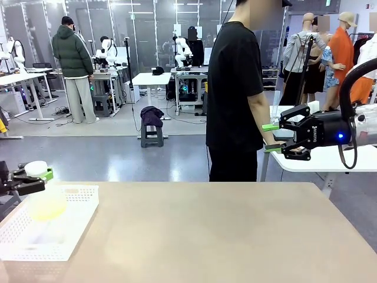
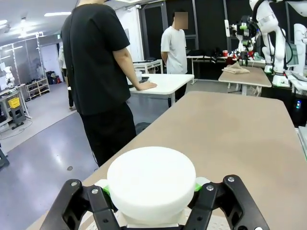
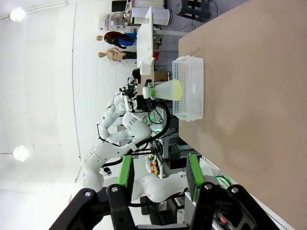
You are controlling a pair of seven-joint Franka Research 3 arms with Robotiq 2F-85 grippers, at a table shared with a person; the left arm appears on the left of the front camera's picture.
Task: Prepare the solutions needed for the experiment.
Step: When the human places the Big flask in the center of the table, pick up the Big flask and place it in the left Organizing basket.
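**Inspector A:** While the left gripper [image 1: 36, 175] is sitting at the near left edge of the surface [image 1: 224, 236], what are its jaws doing?

**Inspector B:** They are clamping fully in on the neck of the conical flask [image 1: 46, 203], just under its white cap [image 1: 36, 168]. In the left wrist view the green pads [image 2: 198, 184] are pressing in on both sides below that cap [image 2: 151, 182], and the left gripper [image 2: 151, 197] is showing black linkages either side of it.

**Inspector A:** And the solutions?

**Inspector B:** The solutions [image 1: 48, 207] are showing as a pale yellow-green pool in the flask's wide lower body. That body is sitting within or just above the white perforated basket [image 1: 70, 227]; I cannot tell whether it is touching the basket floor. The right wrist view is showing the same flask [image 3: 165, 90] with the solutions [image 3: 176, 89] beside the basket [image 3: 192, 91], held by the left gripper [image 3: 147, 91].

**Inspector A:** Moving outward, the right gripper?

**Inspector B:** The right gripper [image 1: 272, 138] is hanging at the right, raised well above the surface and well apart from the flask. Its jaws are standing partly apart, holding nothing; the right wrist view is showing the right gripper [image 3: 159, 175] with an empty gap between its green pads [image 3: 126, 171].

**Inspector A:** Beyond that?

**Inspector B:** A person in black [image 1: 235, 94] is standing at the far side, one hand [image 2: 146, 86] resting on a white table [image 2: 165, 82].
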